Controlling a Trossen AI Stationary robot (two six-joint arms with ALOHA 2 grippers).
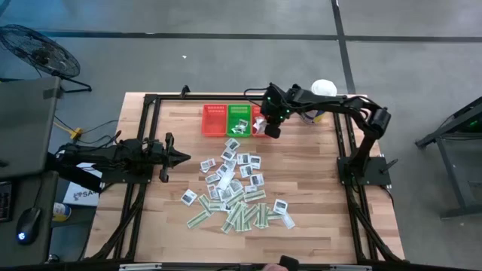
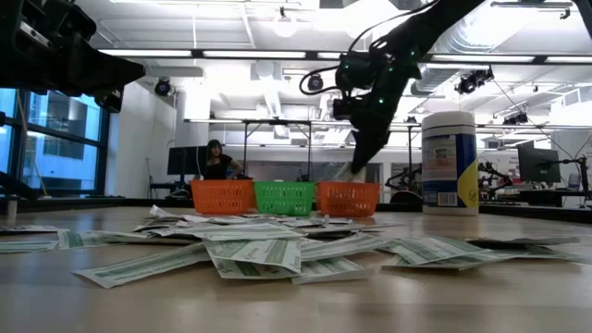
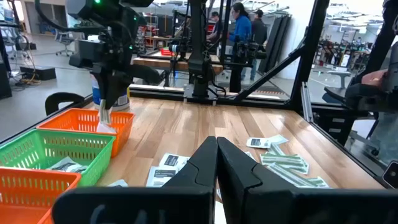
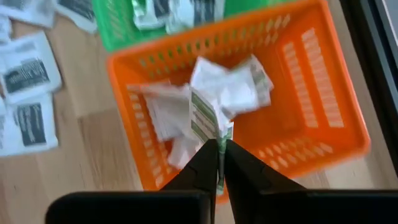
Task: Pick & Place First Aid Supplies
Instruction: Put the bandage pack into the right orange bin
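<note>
- You can read only "SA", dark letters cut off on the white cardboard box (image 1: 77, 194) beside the table's left edge.
- You cannot read the print on the small flat paper packets (image 1: 235, 190) or on the white cylindrical tub's blue label (image 2: 448, 174).

Two black jointed arms (image 1: 354, 120), green indicator lights — matte wedge-shaped tool fingers (image 4: 239, 177)

The right arm reaches across the table's far side, its gripper (image 4: 219, 163) pointing down with fingers pinched nearly together, while the left arm is drawn back, held well above the table, its gripper (image 3: 216, 163) closed.
</note>
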